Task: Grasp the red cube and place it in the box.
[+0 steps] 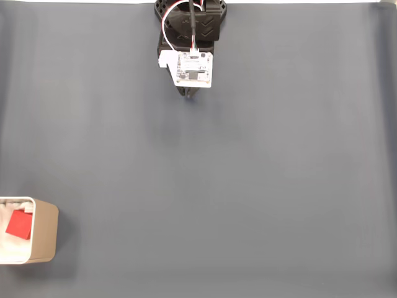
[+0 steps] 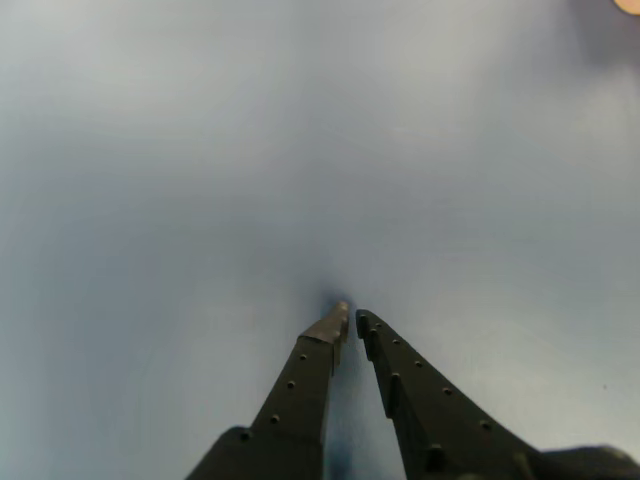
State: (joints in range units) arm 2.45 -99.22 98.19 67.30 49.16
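The red cube (image 1: 19,224) lies inside the box (image 1: 44,233), a small beige container with a white rim, at the bottom left of the fixed view. Far from it, the arm is folded back at the top centre, and its gripper (image 1: 189,93) points down at the mat just below the white circuit board. In the other view the gripper (image 2: 351,318) shows two dark fingers whose tips nearly touch, with nothing between them, close above the bare grey mat. A sliver of the box's beige edge (image 2: 630,5) shows in that view's top right corner.
A plain grey-blue mat (image 1: 236,174) covers the whole table in the fixed view. The arm's black base (image 1: 192,15) and its cables sit at the top edge. A white strip runs along the mat's far edge.
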